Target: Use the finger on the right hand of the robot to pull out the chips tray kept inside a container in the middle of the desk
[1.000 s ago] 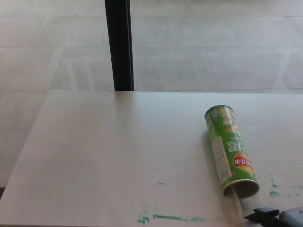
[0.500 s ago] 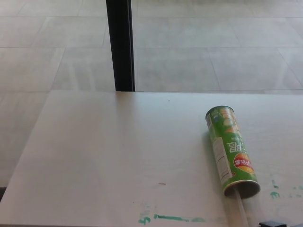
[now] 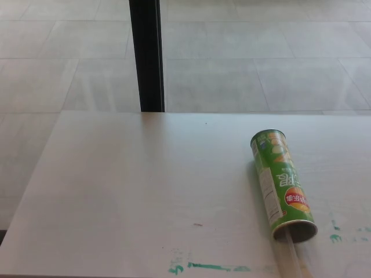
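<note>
on the desk: a can, mouth open

on the desk's right side a green can lies flat, its open mouth toward the near edge. a clear tray juts out of that mouth, its contents too faint to tell. green marks smear the near edge. neither hand shows.

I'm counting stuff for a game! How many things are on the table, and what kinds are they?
Green chips cans, lying on its side: 1
Clear trays poking out of its open end: 1
Robot hands showing: 0
Total: 2 things on the table
</note>
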{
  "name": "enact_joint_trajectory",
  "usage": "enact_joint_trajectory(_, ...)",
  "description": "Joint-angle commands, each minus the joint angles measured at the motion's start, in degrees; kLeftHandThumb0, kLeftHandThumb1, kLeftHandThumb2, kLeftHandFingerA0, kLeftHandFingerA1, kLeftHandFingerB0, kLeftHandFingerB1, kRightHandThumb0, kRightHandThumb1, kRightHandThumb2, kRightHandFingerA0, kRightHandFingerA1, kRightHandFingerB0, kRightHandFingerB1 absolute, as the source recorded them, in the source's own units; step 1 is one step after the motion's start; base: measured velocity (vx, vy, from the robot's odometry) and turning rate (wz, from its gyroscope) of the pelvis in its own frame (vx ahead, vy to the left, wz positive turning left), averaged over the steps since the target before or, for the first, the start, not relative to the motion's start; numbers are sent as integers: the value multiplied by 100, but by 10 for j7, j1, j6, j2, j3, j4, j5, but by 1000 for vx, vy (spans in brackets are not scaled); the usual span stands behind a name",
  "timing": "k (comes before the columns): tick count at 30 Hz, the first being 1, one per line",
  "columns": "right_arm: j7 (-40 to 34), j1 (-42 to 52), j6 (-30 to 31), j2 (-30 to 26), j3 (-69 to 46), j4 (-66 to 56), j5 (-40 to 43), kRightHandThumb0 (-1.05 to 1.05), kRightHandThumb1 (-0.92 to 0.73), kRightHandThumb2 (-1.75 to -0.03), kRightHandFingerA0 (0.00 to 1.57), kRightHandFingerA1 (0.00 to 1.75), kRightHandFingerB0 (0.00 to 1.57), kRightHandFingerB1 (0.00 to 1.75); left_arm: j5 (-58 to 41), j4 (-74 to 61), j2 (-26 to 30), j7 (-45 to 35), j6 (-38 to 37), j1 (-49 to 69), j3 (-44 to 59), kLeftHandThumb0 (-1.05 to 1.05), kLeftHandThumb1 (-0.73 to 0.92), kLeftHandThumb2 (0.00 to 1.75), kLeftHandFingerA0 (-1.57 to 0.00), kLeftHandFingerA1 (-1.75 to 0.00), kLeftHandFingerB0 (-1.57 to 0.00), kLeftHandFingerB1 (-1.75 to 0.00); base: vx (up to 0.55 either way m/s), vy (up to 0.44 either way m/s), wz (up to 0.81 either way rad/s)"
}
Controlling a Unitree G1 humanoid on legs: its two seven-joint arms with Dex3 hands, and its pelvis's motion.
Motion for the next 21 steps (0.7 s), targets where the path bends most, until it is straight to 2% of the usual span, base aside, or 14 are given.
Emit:
enact_joint_trajectory(1,40,22,12,-10,5,5,-4,-20,-60,-59,77,135,51,43,-4,-2,11,8,-1,5,5,-77,82,65,-33,-94,-38,-85,0,0,0)
enact_joint_trajectory(2,40,25,13,-10,3,0,-4,-21,-59,-59,78,133,51,44,-3,-3,12,2,-3,6,4,-76,84,65,-30,-95,-37,-99,0,0,0)
enact_joint_trajectory(4,35,33,16,-7,1,-2,-6,-20,-59,-59,79,135,52,43,0,-1,12,6,-3,6,2,-76,84,66,-30,-93,-36,-83,0,0,0)
enact_joint_trajectory(5,32,36,16,-6,0,-3,-7,-20,-59,-59,79,135,52,43,2,0,13,7,-5,7,1,-76,84,66,-30,-93,-36,-83,0,0,0)
enact_joint_trajectory(8,33,39,13,-8,0,-5,-9,-20,-58,-58,80,129,51,43,0,3,15,3,-3,6,1,-75,84,65,-30,-93,-37,-89,0,0,0)
enact_joint_trajectory(9,34,43,14,-9,-1,-8,-9,-20,-58,-58,79,130,51,43,2,-1,16,4,-4,8,0,-75,84,65,-30,-95,-38,-100,0,0,0)
enact_joint_trajectory(10,33,45,11,-11,-4,-9,-6,-19,-59,-59,77,138,50,43,6,-1,15,8,-8,12,-3,-76,84,65,-32,-96,-39,-102,0,0,0)
enact_joint_trajectory(13,32,37,4,-12,-19,-11,11,-17,-60,-59,78,139,34,39,0,10,14,7,-5,6,2,-75,83,65,-31,-91,-37,-89,0,0,0)
enact_joint_trajectory(15,45,22,24,-9,-29,-31,0,-18,-58,-57,80,128,19,31,-2,7,14,6,-2,7,2,-75,83,64,-32,-91,-38,-94,0,0,0)
enact_joint_trajectory(16,50,3,33,-6,-36,-41,-3,-19,-56,-56,82,112,10,26,4,5,15,6,-6,9,-3,-75,84,65,-31,-87,-36,-84,0,0,0)
enact_joint_trajectory(18,55,-4,37,-4,-40,-46,-6,-19,-56,-56,82,112,10,26,6,4,16,7,-9,10,-6,-75,84,65,-31,-87,-36,-84,0,0,0)
enact_joint_trajectory(19,56,-20,41,-1,-50,-59,-2,-20,-47,-71,87,108,8,19,8,5,15,8,-13,13,-8,-75,85,65,-32,-91,-38,-94,0,0,0)
enact_joint_trajectory(20,54,-28,35,0,-54,-60,4,-17,-45,-72,89,108,6,18,7,3,15,9,-13,14,-7,-75,84,66,-32,-95,-39,-123,0,0,0)
enact_joint_trajectory(21,50,-40,29,3,-59,-61,10,-14,-51,-55,89,109,5,26,6,0,14,8,-13,16,-8,-75,85,66,-30,-93,-37,-116,0,0,0)
